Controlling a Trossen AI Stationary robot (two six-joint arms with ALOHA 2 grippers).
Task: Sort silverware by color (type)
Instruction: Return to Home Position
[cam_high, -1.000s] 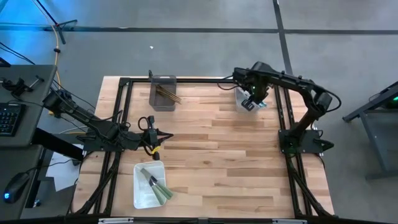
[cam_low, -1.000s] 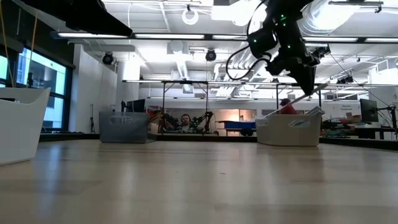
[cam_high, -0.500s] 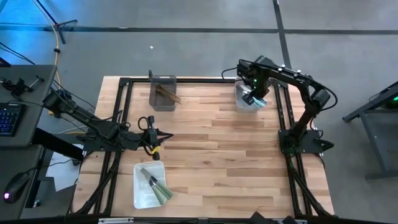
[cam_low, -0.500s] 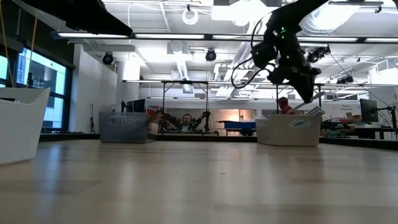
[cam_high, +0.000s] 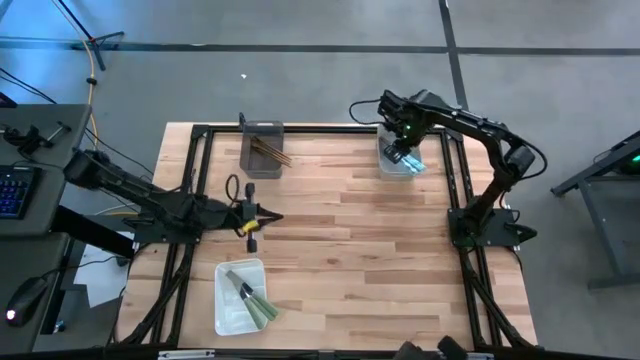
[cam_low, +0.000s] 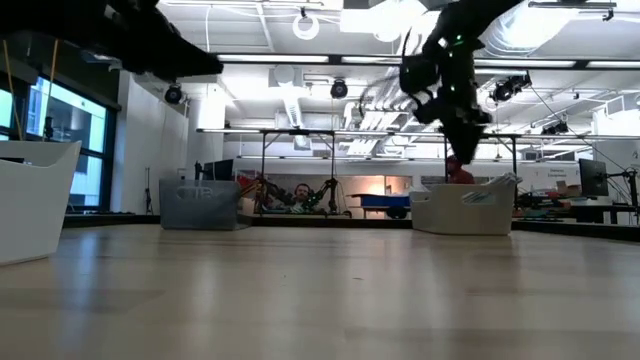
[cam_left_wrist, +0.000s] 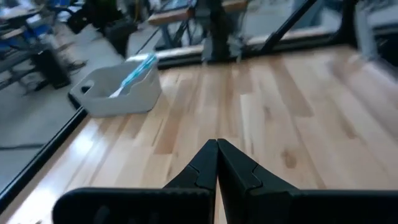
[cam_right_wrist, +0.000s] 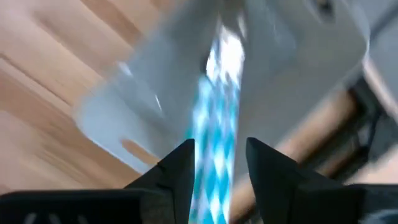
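Seemingly finished: found all silverware (cam_high: 257, 304) binned by color. Saw left gripper (cam_left_wrist: 217, 146) clenched near left edge, right gripper (cam_right_wrist: 219, 147) released over far-right gray bin (cam_left_wrist: 118, 99).

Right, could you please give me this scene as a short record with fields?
dark bin: far edge of the table, holds brown utensils
gray bin: far right corner, holds blue utensils
white bin: near left, holds green utensils
utensils outside bins: none visible
left gripper: jaws shut, empty, over the table's left side between the dark and white bins
right gripper: jaws open, above the gray bin
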